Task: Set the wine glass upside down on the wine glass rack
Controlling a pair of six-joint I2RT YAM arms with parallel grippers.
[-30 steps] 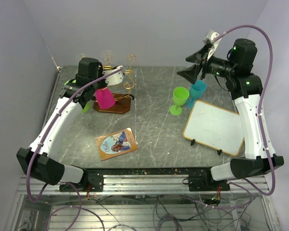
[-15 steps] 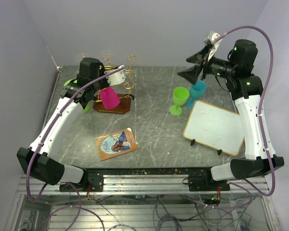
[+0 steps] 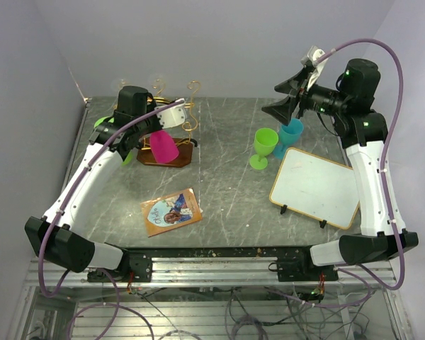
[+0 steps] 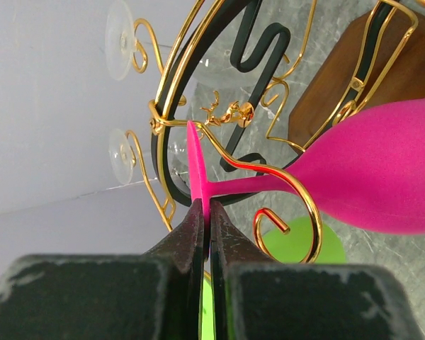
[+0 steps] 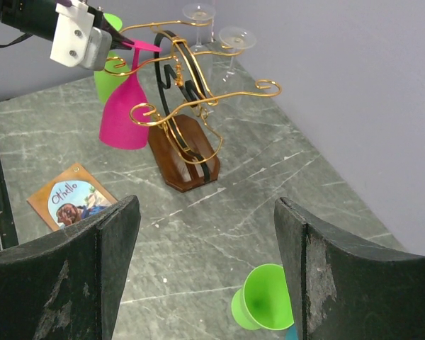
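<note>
Your left fingers (image 4: 188, 241) clamp the pink wine glass (image 4: 382, 177) by its foot, bowl down, at the wine glass rack (image 5: 191, 152); your right fingers (image 5: 78, 283) stand apart.

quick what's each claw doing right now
left claw: closed on the foot of the pink wine glass
right claw: open, holding nothing

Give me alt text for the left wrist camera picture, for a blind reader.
The left gripper is shut on the thin foot of a pink wine glass, its stem lying along a curled arm of the gold wine glass rack, bowl to the right. Two clear glasses hang on the rack behind.
</note>
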